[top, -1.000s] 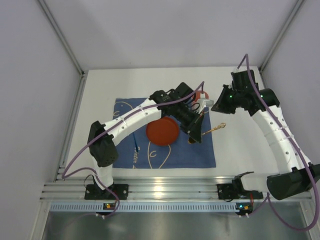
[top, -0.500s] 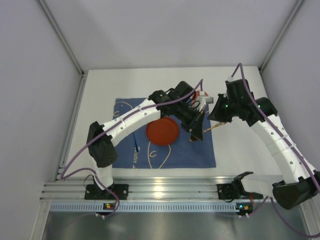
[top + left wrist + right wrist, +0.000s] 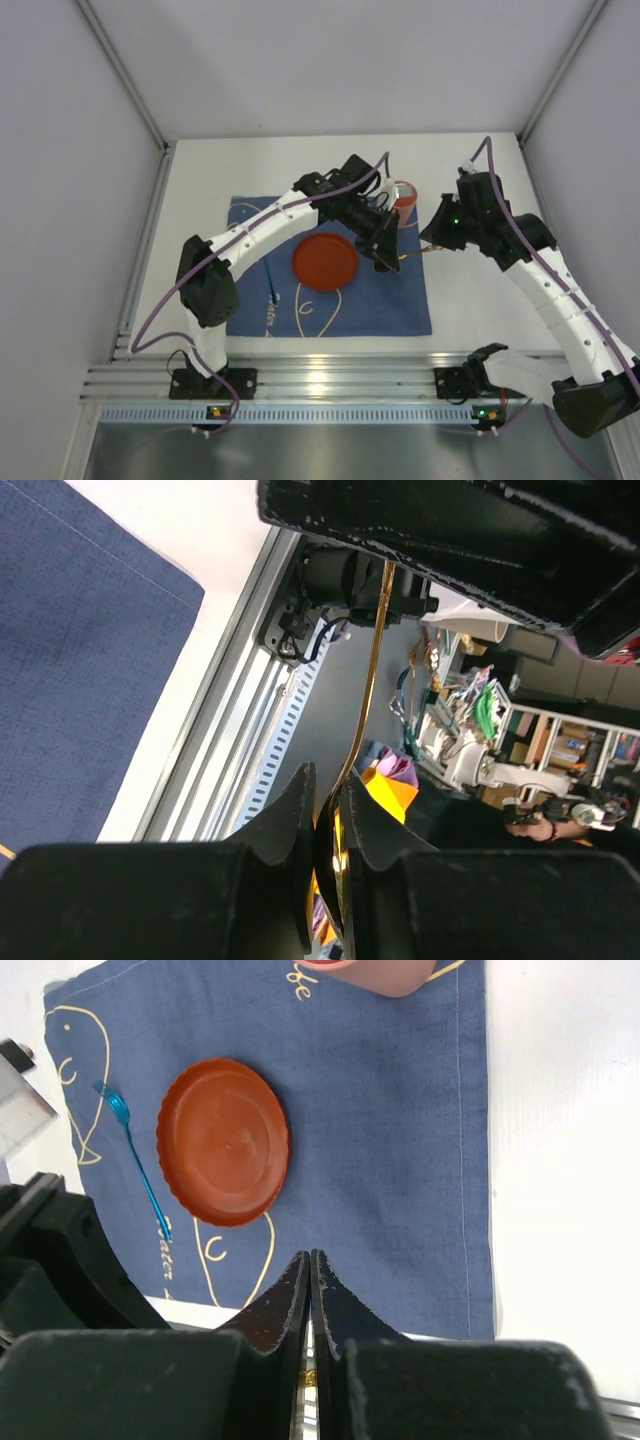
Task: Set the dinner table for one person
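on blue cloth (image 3: 400, 1160): round red plate (image 3: 224, 1140), thin blue fork (image 3: 140, 1175), pink cup (image 3: 403, 194) | left pincer (image 3: 325, 780): gripping slim gold utensil (image 3: 376, 660) | right pincer (image 3: 309, 1257): closed | pending: utensil beside plate

Both the left white tubular arm (image 3: 262, 232) and the right white tubular arm (image 3: 555, 290) are peppered with tiny dark screw holes and have chunky black joint housings. A thin purple cable (image 3: 160, 300) trails along each. The black bases (image 3: 210, 382) sit on the slotted aluminium rail (image 3: 330, 385), with a small green light (image 3: 484, 412) right by it. The matte black left gripper (image 3: 325, 810) and right gripper (image 3: 309, 1270) have pointy fingers.
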{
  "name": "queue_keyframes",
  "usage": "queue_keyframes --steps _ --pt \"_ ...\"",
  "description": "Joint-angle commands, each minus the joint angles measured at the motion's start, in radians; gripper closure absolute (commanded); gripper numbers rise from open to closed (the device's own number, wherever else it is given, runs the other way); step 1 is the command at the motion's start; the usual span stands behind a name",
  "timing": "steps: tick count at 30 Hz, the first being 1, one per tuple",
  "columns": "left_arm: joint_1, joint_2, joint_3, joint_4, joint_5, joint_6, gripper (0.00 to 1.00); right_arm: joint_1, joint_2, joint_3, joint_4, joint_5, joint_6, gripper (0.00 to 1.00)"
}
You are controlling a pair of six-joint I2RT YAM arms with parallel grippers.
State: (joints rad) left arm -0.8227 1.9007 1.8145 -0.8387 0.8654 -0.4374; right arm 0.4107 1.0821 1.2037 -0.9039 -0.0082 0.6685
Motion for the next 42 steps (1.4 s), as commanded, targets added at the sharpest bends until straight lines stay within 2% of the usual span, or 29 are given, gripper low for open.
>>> queue_keyframes --steps 1,4,10,16,19,20,22,23,25,31,34,39,42 --pt "0.105 -0.038 0.069 0.239 -0.023 -0.099 1.00 0.019 -0.017 -0.044 -0.161 -0.018 -0.010 1.00" --pt "0.151 -0.034 0.074 0.329 -0.039 -0.185 1.00 0.019 -0.011 -0.056 -0.148 -0.036 -0.010 1.00" --pt "0.221 -0.034 0.045 0.526 0.056 -0.353 1.00 0.030 0.012 -0.079 -0.101 -0.113 -0.023 1.00" --pt "0.241 0.000 0.051 0.671 0.193 -0.432 1.00 0.040 0.024 -0.110 0.038 -0.352 -0.086 1.00" --pt "0.237 0.014 0.052 0.731 0.260 -0.469 1.00 0.039 0.027 -0.112 0.101 -0.458 -0.118 0.89" --pt "0.238 0.009 0.049 0.734 0.297 -0.469 1.00 0.039 0.025 -0.109 0.117 -0.482 -0.130 0.78" --pt "0.234 0.001 0.040 0.744 0.325 -0.459 1.00 0.040 0.027 -0.105 0.154 -0.496 -0.147 0.66" --pt "0.234 -0.009 0.026 0.745 0.342 -0.454 1.00 0.039 0.029 -0.102 0.161 -0.496 -0.158 0.56" --pt "0.232 -0.020 0.008 0.756 0.359 -0.448 1.00 0.039 0.044 -0.096 0.160 -0.493 -0.171 0.49" --pt "0.232 -0.068 -0.052 0.759 0.374 -0.423 1.00 0.016 0.069 -0.010 0.039 -0.329 -0.251 0.48" --pt "0.234 -0.086 -0.078 0.742 0.365 -0.397 1.00 -0.103 0.018 0.005 0.042 -0.322 -0.250 0.47" --pt "0.234 -0.094 -0.084 0.643 0.328 -0.308 1.00 -0.272 -0.099 -0.058 0.124 -0.481 -0.190 0.45" --pt "0.235 -0.092 -0.080 0.622 0.310 -0.284 1.00 -0.291 -0.172 -0.114 0.300 -0.626 -0.098 0.41"
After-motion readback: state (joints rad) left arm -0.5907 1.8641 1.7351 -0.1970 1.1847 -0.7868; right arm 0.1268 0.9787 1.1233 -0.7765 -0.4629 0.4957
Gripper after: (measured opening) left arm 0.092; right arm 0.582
